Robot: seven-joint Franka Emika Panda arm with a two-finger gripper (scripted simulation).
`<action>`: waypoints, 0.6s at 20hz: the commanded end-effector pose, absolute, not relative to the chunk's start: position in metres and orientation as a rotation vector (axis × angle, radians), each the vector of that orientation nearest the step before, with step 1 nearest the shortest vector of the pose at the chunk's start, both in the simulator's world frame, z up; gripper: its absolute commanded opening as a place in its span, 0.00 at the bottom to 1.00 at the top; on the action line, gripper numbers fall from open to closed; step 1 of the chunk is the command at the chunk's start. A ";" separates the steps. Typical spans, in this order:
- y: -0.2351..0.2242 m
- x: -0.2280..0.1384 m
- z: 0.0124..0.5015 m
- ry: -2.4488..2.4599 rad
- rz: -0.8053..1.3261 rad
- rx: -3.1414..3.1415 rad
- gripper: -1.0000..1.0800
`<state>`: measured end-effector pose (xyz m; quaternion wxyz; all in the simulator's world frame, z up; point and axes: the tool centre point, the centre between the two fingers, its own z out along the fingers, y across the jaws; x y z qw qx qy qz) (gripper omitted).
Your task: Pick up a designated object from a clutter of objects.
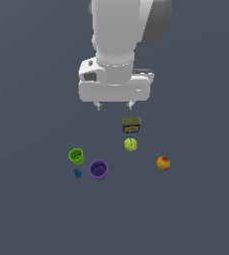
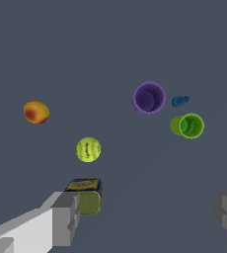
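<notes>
The claw (image 1: pixel 114 105) hangs above the clutter with its two short fingertips (image 1: pixel 98 105) spread wide and nothing between them. In the wrist view the grey, blocky fingers (image 2: pixel 66 217) sit at opposite sides of the picture with bare surface between.

The counter (image 1: pixel 32 209) is a flat, uniform slate-grey plane; none of its edges or corners shows in either view, so nothing can be placed against them. Open grey surface lies all round the group.

The orange fruit (image 1: pixel 163 163) is a small smooth ball, orange-yellow with a red blush patch. It sits alone at the exterior view's right end of the group, well apart from every other item and off to the side of the claw, with free room on all sides.

The dark can (image 1: pixel 131 124), short and box-shaped with a yellow label, lies nearest beneath the claw. Near it is the yellow-green ball (image 1: pixel 131 145), round with faint seam lines, apart from the can. Toward the exterior view's left stand the purple cup (image 1: pixel 98 169) and the green cup (image 1: pixel 76 156), both open-mouthed and smooth, near each other but not touching. The tiny blue piece (image 1: pixel 77 173), irregular in shape, lies just beside the green cup.
</notes>
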<state>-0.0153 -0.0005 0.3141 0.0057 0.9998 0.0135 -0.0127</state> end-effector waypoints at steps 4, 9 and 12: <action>-0.006 -0.015 0.314 0.033 -0.044 3.125 0.96; -0.029 -0.017 0.316 -0.007 -0.060 3.107 0.96; -0.031 -0.018 0.316 -0.011 -0.062 3.106 0.96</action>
